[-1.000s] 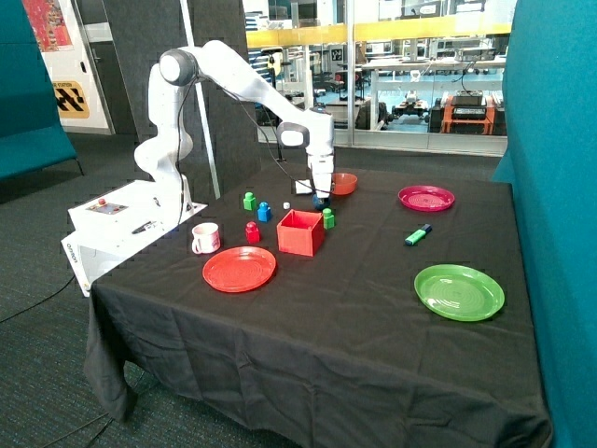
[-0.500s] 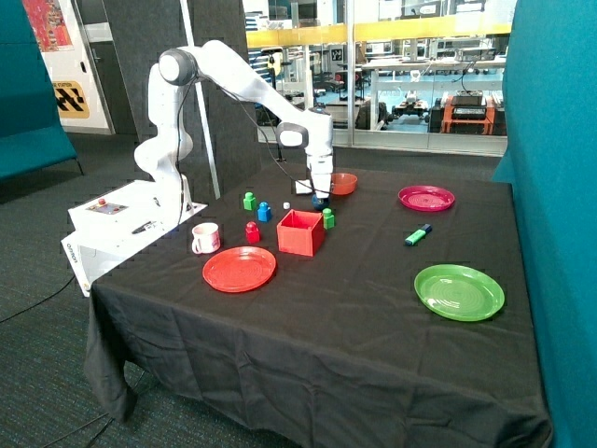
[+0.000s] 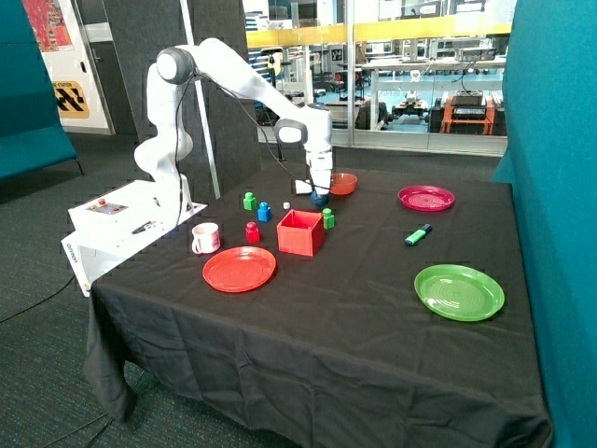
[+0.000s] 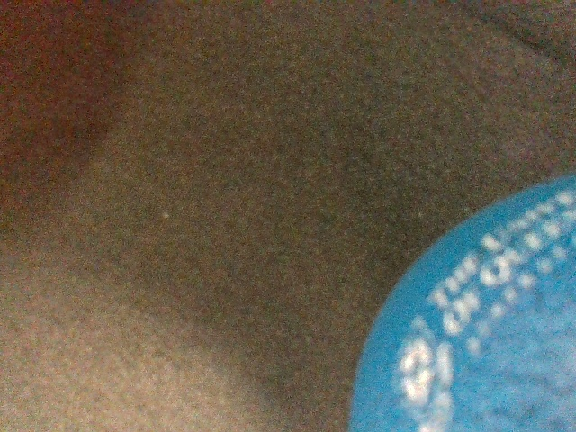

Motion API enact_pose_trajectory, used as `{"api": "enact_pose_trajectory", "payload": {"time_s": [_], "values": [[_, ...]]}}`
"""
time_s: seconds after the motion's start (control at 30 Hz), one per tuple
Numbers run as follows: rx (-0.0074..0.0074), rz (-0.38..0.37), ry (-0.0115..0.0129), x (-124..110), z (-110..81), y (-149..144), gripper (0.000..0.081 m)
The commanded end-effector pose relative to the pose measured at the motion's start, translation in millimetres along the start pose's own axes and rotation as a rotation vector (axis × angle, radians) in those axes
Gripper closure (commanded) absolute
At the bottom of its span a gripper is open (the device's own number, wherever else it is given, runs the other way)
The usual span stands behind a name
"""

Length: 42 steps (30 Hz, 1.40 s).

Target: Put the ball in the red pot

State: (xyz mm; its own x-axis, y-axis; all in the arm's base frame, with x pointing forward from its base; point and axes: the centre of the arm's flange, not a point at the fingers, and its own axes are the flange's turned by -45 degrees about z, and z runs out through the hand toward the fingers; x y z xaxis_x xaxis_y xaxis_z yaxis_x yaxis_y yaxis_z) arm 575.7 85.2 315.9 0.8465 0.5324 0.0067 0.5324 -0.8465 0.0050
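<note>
While the green plate (image 3: 459, 291) is lying nearest on the black-clothed tabletop (image 3: 354, 317), the flat red plate (image 3: 240, 269) is sitting off toward the other front corner. Just behind that red plate, a white mug (image 3: 205, 238) is standing beside a small red block (image 3: 252, 231). The red pot (image 3: 300, 232) is sitting open-topped near the middle, and a green block (image 3: 328, 218) is standing just beside its far corner. Out toward the teal wall, a green and blue marker (image 3: 417, 235) is lying on the cloth. Farther back, a blue block (image 3: 264, 212) and another green block (image 3: 249, 201) are standing near each other. Behind the pot, the claw (image 3: 320, 199) is hanging low over the cloth, and the ball (image 3: 321, 200) is showing as a dark blue spot right at its tips; the wrist view is filling one corner with the ball's blue surface (image 4: 477, 333), white lettering on it, over dark cloth. Whether the claw is spread or pinching the ball, I cannot tell. The ball is outside the pot. Beyond the claw, an orange-red bowl (image 3: 342, 183) is sitting near the back edge, and a magenta plate (image 3: 426, 198) is lying well apart from it.
</note>
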Motion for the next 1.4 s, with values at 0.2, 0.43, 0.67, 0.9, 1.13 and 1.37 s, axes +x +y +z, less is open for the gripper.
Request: {"api": "enact_pose_trajectory", "payload": {"time_s": [0.2,0.43,0.67,0.9,1.13,1.37], "values": [[0.005,-0.013,-0.0067,0.7,-22.7,6.2,0.0808],[0.0051,-0.021,-0.0066,-0.3,-43.4,10.7,0.0808],[0.0051,-0.025,-0.0066,-4.3,-64.7,14.6,0.0808],[0.0051,-0.019,-0.0066,-8.3,-84.8,21.1,0.0808],[0.0051,-0.025,-0.0066,-16.4,-105.5,31.6,0.0808],[0.0051,-0.019,-0.0066,-22.5,-121.6,41.3,0.0808]]}}
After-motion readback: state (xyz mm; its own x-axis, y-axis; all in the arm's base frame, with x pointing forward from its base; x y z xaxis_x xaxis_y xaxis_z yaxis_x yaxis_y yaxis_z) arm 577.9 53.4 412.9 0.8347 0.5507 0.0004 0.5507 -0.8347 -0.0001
